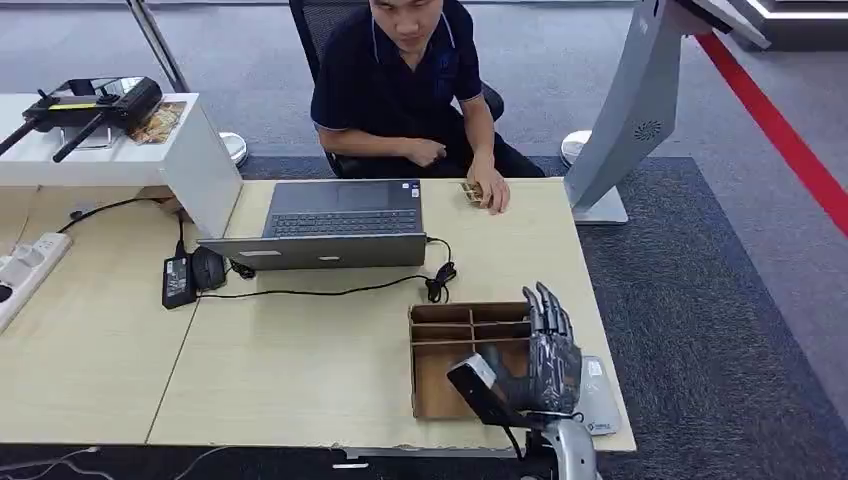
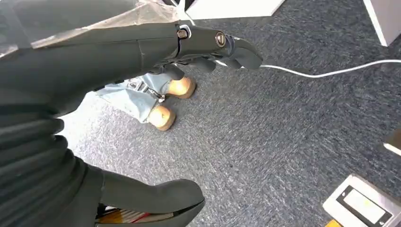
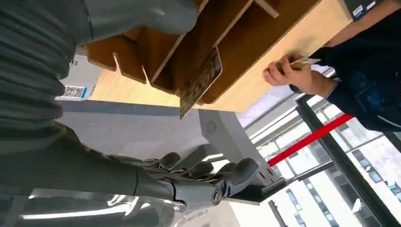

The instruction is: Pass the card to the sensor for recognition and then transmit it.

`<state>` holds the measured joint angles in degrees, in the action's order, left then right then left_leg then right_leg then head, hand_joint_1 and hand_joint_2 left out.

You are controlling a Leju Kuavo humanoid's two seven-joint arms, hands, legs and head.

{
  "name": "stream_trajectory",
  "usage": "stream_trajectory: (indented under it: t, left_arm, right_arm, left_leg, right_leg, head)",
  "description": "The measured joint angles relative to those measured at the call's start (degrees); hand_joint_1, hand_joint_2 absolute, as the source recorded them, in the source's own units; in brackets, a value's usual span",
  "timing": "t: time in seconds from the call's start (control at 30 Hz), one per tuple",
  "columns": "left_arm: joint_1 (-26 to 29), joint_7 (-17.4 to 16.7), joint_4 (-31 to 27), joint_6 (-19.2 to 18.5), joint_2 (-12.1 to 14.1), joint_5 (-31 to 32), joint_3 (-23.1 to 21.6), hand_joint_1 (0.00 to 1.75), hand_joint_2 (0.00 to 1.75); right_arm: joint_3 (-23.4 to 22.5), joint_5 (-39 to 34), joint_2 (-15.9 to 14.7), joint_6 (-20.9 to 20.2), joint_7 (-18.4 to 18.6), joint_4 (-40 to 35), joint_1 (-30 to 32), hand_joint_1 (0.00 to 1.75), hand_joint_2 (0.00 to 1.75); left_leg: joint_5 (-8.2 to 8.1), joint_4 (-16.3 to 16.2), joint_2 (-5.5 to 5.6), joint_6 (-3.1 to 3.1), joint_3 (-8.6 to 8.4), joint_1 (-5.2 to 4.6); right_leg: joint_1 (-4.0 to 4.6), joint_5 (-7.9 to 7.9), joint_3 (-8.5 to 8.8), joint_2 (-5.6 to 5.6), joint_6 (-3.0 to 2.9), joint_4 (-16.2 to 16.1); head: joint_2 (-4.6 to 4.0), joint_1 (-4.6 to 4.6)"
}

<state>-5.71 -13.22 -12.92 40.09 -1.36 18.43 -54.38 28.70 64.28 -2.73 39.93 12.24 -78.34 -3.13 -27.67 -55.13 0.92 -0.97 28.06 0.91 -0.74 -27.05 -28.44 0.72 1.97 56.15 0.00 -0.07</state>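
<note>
Right hand (image 1: 548, 355) is hovering over the cardboard organizer (image 1: 450, 345) on the worktop (image 1: 300, 350) — fingers (image 3: 203, 170) apart, gripping nothing. The card (image 3: 201, 81) is standing on edge in a compartment, just off the thumb side, long axis running along the divider, one corner poking past the box rim. Looks thin, stiff, light, probably slick — I'd be pinching the exposed edge across its flat faces. Left hand (image 2: 142, 52) is hanging over carpet, fingers nearly straight, empty.
</note>
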Motion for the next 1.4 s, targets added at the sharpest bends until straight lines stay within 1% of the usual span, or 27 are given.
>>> stream_trajectory:
  t: [0.33,0.5,0.8,0.93,1.13,1.4]
  left_arm:
    - [0.0,0.0,0.0,0.0,0.0,0.3,0.0,0.0,1.75]
    - [0.0,0.0,0.0,0.0,0.0,0.3,0.0,0.0,1.75]
    - [0.0,-0.1,0.0,0.0,0.0,0.5,0.0,0.0,1.75]
    - [0.0,-0.1,0.0,0.0,0.0,0.6,0.0,0.0,1.75]
    - [0.0,-0.1,0.0,0.0,0.0,0.9,0.0,0.0,1.75]
    - [0.0,-0.1,0.0,0.0,0.0,0.9,0.0,0.0,1.75]
  right_arm:
    - [-2.4,2.3,0.0,0.0,0.1,-0.3,0.6,0.35,1.75]
    - [-3.7,2.8,0.1,0.0,-0.3,-0.3,0.6,0.35,1.75]
    - [-5.1,3.2,0.6,0.0,-0.9,-0.3,0.6,0.3,1.75]
    - [-5.8,3.6,0.8,0.0,-1.1,-0.3,0.6,0.31,1.75]
    - [-6.2,3.7,1.6,0.0,-2.7,-0.3,0.5,0.33,1.75]
    - [-6.2,3.4,3.0,0.0,-3.9,-0.2,0.4,0.31,1.75]
  left_leg:
    - [0.0,0.0,0.01,0.0,0.0,0.0]
    - [0.0,0.0,0.0,0.0,0.0,0.0]
    - [0.0,0.0,0.01,0.0,0.0,0.0]
    - [0.0,0.0,0.0,0.0,0.0,0.0]
    - [0.0,0.0,-0.01,0.0,0.0,0.0]
    - [0.0,0.0,0.0,0.0,0.01,0.0]
  right_leg:
    - [0.0,0.0,0.0,0.0,0.0,0.0]
    - [0.0,0.0,0.0,0.0,0.0,0.0]
    - [0.0,0.0,0.0,0.0,0.0,0.0]
    - [0.0,0.0,0.0,0.0,0.0,0.0]
    - [0.0,0.0,0.0,0.0,0.0,0.0]
    - [0.0,0.0,0.01,0.0,0.0,0.0]
  head:
    - [0.0,0.0]
    - [0.0,0.0]
    - [0.0,0.0]
    - [0.0,0.0]
    - [0.0,0.0]
    - [0.0,0.0]
